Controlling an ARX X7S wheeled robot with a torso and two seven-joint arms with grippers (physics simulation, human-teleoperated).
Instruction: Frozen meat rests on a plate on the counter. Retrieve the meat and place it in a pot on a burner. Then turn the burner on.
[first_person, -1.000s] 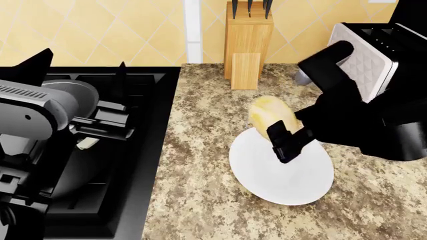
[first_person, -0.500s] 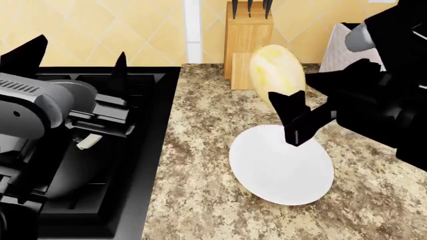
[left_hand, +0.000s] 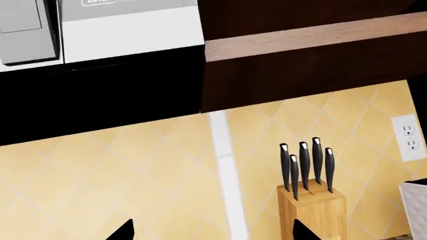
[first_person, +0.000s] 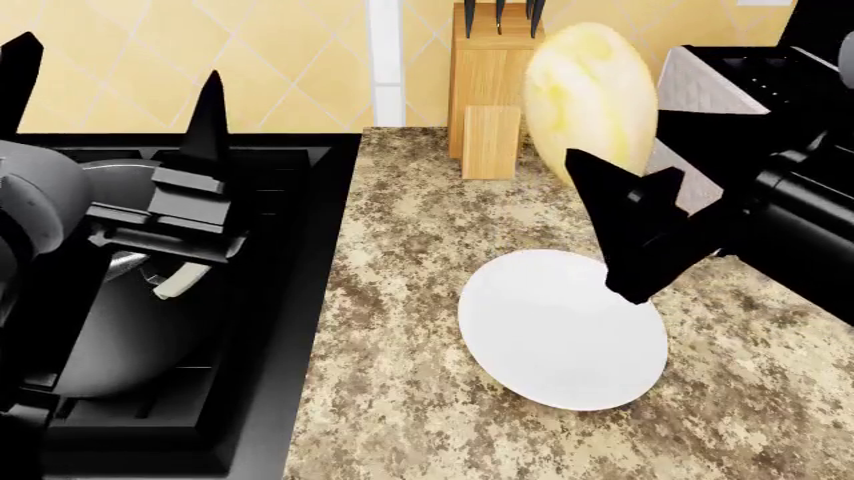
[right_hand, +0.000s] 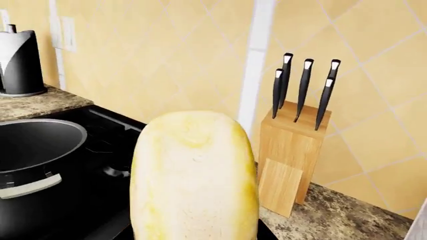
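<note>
The pale yellow meat (first_person: 587, 85) hangs in the air above the counter (first_person: 400, 300), with my right gripper (first_person: 601, 150) shut on it; one black finger (first_person: 627, 215) shows in front. In the right wrist view the meat (right_hand: 193, 175) fills the foreground. The white plate (first_person: 561, 330) lies bare below. The steel pot (first_person: 120, 340) stands on the black stove (first_person: 300, 250), mostly hidden behind my left arm; the right wrist view shows the pot (right_hand: 33, 145) with its dark inside. My left gripper (first_person: 114, 85) is open and points upward, its fingertips (left_hand: 123, 231) framing the wall.
A wooden knife block (first_person: 494, 90) stands at the back of the counter by the tiled wall. A white toaster (first_person: 721, 90) sits at the back right, behind my right arm. A wall outlet (left_hand: 408, 137) is to the right of the knife block (left_hand: 310, 207).
My right gripper has risen with the meat, from just above the plate to level with the knife block. My left gripper has tilted up a little.
</note>
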